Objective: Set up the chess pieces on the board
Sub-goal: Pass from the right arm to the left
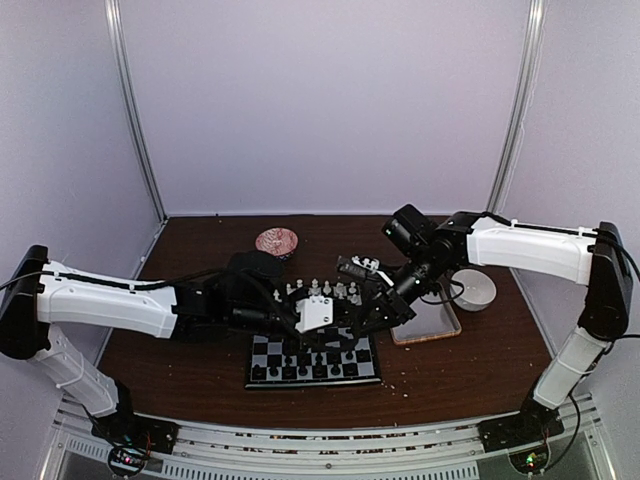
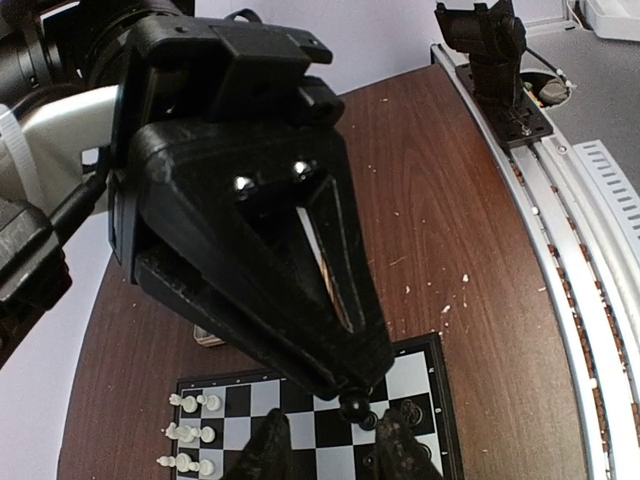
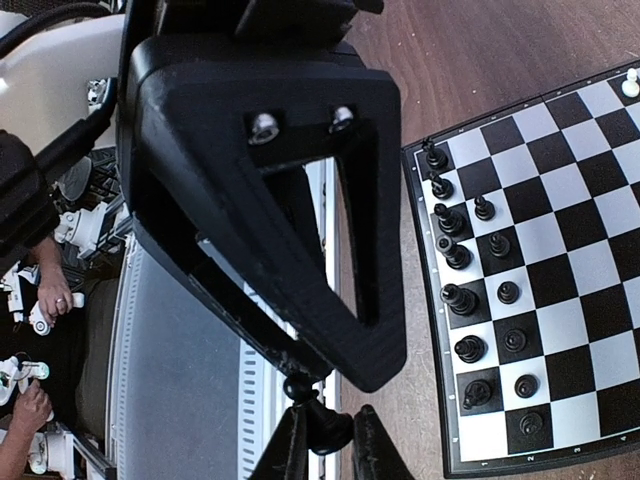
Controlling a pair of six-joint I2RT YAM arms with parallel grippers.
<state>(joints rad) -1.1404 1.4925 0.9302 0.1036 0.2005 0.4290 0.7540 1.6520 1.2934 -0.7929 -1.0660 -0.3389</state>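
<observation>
Your two arms meet tip to tip over the chessboard.
Both arms reach inward well above the board [image 1: 312, 358], which lies centre-near on the table [image 1: 480, 370]. Your right gripper [image 3: 328, 428] is clamped on a black piece [image 2: 352, 405]. Your left gripper [image 2: 330, 440] faces it, fingers apart. Black pieces [image 3: 456, 298] line the near rows and white pieces [image 1: 325, 290] the far rows.

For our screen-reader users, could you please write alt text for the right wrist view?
The right tool grips a black chess piece beside the board. On it, black pieces stand in two rows along the nearest edge.
</observation>
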